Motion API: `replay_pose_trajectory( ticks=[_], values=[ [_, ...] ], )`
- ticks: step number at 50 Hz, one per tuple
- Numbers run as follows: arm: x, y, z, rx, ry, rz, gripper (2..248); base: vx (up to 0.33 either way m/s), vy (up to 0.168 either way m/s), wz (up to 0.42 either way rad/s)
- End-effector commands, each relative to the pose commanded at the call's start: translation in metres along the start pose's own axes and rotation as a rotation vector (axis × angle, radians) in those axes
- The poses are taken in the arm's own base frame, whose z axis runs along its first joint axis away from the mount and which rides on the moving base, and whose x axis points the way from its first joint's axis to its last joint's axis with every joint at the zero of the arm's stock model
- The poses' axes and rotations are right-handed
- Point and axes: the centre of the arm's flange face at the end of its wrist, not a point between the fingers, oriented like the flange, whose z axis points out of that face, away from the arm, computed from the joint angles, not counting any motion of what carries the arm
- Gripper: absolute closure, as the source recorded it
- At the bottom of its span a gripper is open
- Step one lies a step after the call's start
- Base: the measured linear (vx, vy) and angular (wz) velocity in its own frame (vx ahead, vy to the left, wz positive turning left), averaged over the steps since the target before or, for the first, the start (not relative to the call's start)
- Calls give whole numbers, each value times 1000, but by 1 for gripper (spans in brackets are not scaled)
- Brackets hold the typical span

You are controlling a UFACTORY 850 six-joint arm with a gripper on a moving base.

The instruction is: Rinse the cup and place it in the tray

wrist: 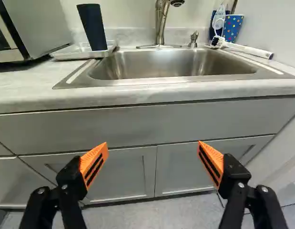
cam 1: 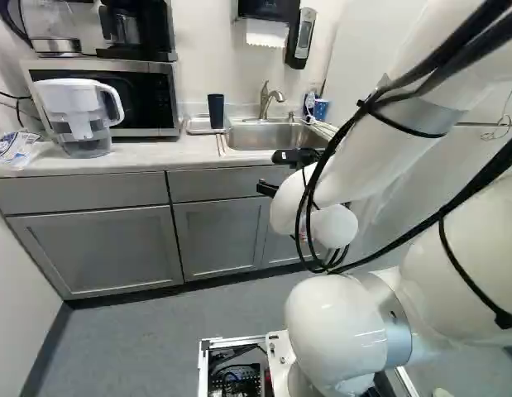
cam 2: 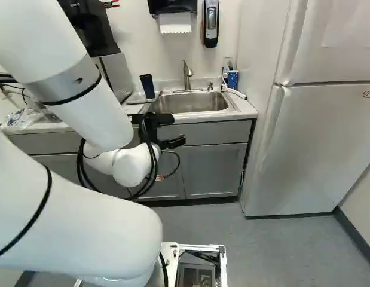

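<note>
In the right base view my gripper (cam 2: 177,130) stands in front of the counter, near the sink (cam 2: 190,104). The wrist view shows the gripper (wrist: 152,145) open, nothing between its orange pads, facing the cabinet front below the sink edge. A dark blue cup (wrist: 93,27) stands upright on the white tray (wrist: 73,53), left of the basin (cam 1: 260,136) in the left base view. The faucet (wrist: 161,21) rises behind the basin, which holds nothing visible.
Beside the basin, opposite the tray, are a dotted blue cup (wrist: 232,27), a white-handled brush (wrist: 247,49) and a bottle (wrist: 218,21). A water pitcher (cam 1: 80,116) and microwave (cam 1: 140,95) stand at the counter's other end. A fridge (cam 2: 316,143) flanks the cabinets (cam 2: 214,170).
</note>
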Motion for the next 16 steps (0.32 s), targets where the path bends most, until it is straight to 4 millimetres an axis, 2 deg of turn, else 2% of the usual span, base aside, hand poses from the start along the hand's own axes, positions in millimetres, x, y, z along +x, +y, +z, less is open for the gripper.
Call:
replay_pose_trajectory(
  ticks=[16],
  values=[
    [0, 0, 0, 0, 0, 0, 3, 0, 0, 0]
  ],
)
